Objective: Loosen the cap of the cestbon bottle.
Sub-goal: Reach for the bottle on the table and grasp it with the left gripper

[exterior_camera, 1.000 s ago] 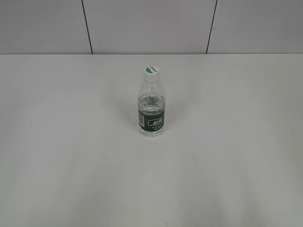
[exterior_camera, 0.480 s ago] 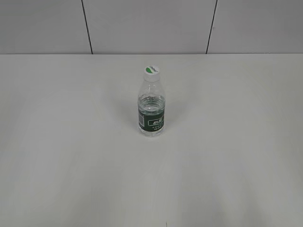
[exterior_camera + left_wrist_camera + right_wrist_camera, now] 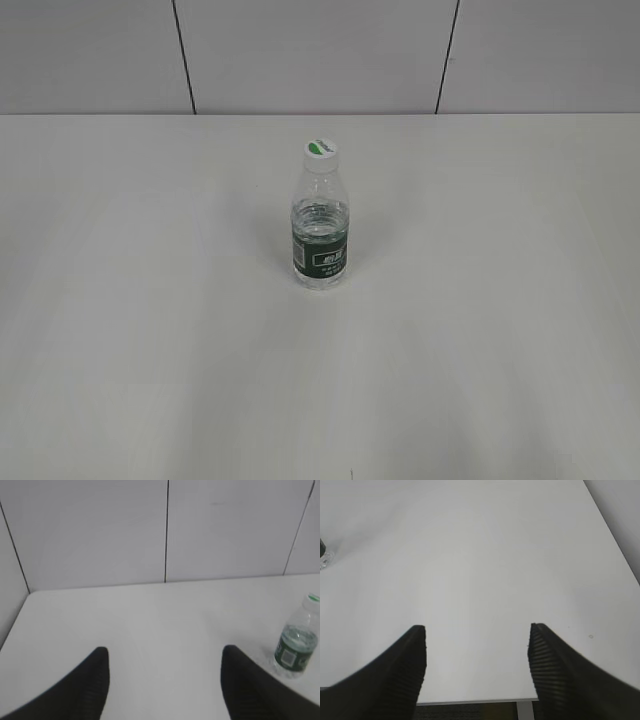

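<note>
- At the middle of the table [image 3: 150,350], the bottle [image 3: 320,235] is standing upright with its white cap [image 3: 320,150] screwed on, exactly as it stood a second ago; nothing in the outside view is changing.
- Neither arm is showing in that view, so by my reading the task is only starting: no grip on the body, no hold on the cap.
- Seen from the left wrist, the left gripper [image 3: 165,665] is hanging over bare tabletop with its fingers spread wide and empty; the bottle is sitting to its right and farther off, well apart.
- Seen from the right wrist, the right gripper [image 3: 476,645] is likewise gaping and holding nothing, poised above the near table edge, with only the bottle's base peeking in at far left.
- Room for moving is looking generous: the surface around the bottle is bare on all sides, the wall [image 3: 320,55] is rising behind the far edge, and the table's left and right edges are lying well away from the bottle.
</note>
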Motion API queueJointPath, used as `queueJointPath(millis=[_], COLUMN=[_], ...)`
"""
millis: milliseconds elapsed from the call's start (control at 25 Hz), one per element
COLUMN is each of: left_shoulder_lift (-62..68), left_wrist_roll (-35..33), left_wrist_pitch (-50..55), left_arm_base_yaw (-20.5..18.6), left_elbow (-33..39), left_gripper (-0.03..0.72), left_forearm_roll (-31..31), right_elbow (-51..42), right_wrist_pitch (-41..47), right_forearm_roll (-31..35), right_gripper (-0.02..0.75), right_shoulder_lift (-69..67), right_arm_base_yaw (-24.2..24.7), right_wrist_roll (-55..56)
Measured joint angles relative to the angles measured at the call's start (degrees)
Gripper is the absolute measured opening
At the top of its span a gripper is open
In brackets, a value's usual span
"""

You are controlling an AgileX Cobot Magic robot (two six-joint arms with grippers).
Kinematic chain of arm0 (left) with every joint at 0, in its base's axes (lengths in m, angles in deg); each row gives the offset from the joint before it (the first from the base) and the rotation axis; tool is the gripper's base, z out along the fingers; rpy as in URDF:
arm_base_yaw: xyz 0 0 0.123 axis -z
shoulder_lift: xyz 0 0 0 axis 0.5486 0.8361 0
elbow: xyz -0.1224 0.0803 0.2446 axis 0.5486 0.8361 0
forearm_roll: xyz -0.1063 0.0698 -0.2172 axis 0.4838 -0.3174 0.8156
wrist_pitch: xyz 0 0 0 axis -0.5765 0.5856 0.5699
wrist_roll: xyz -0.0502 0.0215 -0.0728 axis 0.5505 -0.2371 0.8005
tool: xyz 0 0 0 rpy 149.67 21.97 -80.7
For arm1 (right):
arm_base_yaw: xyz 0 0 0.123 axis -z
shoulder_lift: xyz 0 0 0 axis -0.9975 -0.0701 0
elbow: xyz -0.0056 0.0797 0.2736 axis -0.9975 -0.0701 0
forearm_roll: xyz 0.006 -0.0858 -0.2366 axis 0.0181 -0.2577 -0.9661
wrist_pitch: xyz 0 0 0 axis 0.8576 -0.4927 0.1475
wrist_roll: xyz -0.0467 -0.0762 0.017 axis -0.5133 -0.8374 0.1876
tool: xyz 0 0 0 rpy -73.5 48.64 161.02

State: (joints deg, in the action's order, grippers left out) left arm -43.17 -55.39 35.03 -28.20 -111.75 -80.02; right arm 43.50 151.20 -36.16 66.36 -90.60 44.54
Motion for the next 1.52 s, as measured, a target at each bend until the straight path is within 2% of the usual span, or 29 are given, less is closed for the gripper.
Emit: queueJointPath(millis=[280, 760, 960, 1040, 1160, 1360, 1520], left_shoulder_lift=[16.9, 53.3, 68.6, 74.2, 82.3, 93.7, 101.5], left_wrist_roll=[0.0, 0.0, 0.0, 0.5, 4.8, 12.2, 13.9], left_wrist_pitch=[-26.1, -58.6, -75.3, -80.3, -89.3, -102.7, -107.3], left_arm_base_yaw=[0.0, 0.0, 0.0, 0.0, 0.0, 0.0, 0.0], left_elbow=[-0.1, -0.2, -0.2, -0.2, -0.2, -0.2, -1.3], left_gripper=[0.438, 0.39, 0.386, 0.386, 0.386, 0.386, 0.386], left_forearm_roll=[-1.0, -1.8, -5.1, -7.0, -12.0, -22.7, -31.4], right_elbow=[0.0, 0.0, 0.0, 0.0, 0.0, 0.0, 0.0], right_wrist_pitch=[0.0, 0.0, 0.0, 0.0, 0.0, -0.1, -0.1], right_forearm_roll=[0.0, -1.1, -1.2, -1.3, -1.3, -1.3, -1.3], right_gripper=[0.489, 0.489, 0.489, 0.489, 0.489, 0.489, 0.489], right_shoulder_lift=[0.0, 0.0, 0.0, 0.0, 0.0, 0.0, 0.0], right_arm_base_yaw=[0.0, 0.0, 0.0, 0.0, 0.0, 0.0, 0.0], right_wrist_roll=[0.0, 0.0, 0.0, 0.0, 0.0, 0.0, 0.0])
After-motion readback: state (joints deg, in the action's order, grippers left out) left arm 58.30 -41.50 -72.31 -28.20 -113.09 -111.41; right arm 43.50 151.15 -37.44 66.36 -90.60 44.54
